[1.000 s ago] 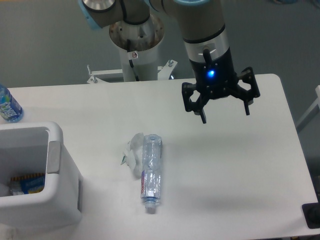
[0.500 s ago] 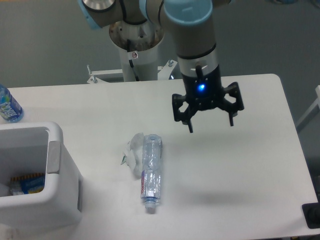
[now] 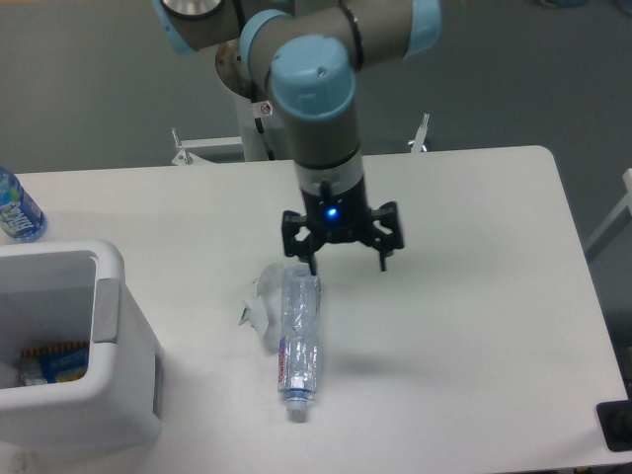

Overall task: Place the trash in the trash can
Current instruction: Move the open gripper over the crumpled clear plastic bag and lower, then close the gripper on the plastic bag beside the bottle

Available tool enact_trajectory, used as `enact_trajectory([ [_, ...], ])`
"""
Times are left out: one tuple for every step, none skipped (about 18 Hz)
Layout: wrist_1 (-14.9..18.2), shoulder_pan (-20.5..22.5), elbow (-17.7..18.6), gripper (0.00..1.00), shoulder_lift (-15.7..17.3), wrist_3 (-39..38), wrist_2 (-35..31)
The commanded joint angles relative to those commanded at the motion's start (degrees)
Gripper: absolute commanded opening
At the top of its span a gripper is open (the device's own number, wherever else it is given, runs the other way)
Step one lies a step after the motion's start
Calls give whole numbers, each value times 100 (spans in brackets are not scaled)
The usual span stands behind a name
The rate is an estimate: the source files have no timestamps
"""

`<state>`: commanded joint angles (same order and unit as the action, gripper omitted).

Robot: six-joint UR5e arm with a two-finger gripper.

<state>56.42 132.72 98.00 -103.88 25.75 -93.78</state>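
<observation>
A clear plastic bottle [image 3: 299,336] with a red-and-white label lies on the white table [image 3: 474,326], cap end toward the near edge. A crumpled white paper wad [image 3: 261,304] touches its left side. The gripper [image 3: 348,262] hangs just above and right of the bottle's base, fingers spread, a blue light lit on its body. At the left stands the white trash can [image 3: 74,346], with what may be wrappers inside. A blue-labelled bottle [image 3: 17,207] stands at the far left edge.

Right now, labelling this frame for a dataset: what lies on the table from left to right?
Blue-labelled water bottle → trash can → crumpled paper wad → clear plastic bottle, with the open gripper hovering above its upper end.
</observation>
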Motion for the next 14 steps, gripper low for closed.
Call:
enact_trajectory([
  [0, -53, 9, 100, -106, -52, 17],
  [0, -132, 0, 100, -185, -70, 35],
  [0, -202, -9, 100, -238, -79, 44],
  [0, -255, -9, 100, -273, -88, 96],
  [0, -282, 0, 100, -308, -114, 184],
  [0, -308, 17, 100, -422, -123, 263],
  [-9, -317, 26, 100, -527, -132, 264],
  [-9, -317, 18, 100, -589, -123, 264],
  [-17, -317, 18, 100, -599, -115, 272],
  [-17, -326, 26, 100, -599, -106, 299],
  [-9, -352, 44, 100, -634, -106, 325],
  [-17, -431, 70, 100, -730, -114, 334],
  [-17, -475, 79, 100, -809, -114, 334],
  [-35, -484, 88, 100, -879, -114, 325],
])
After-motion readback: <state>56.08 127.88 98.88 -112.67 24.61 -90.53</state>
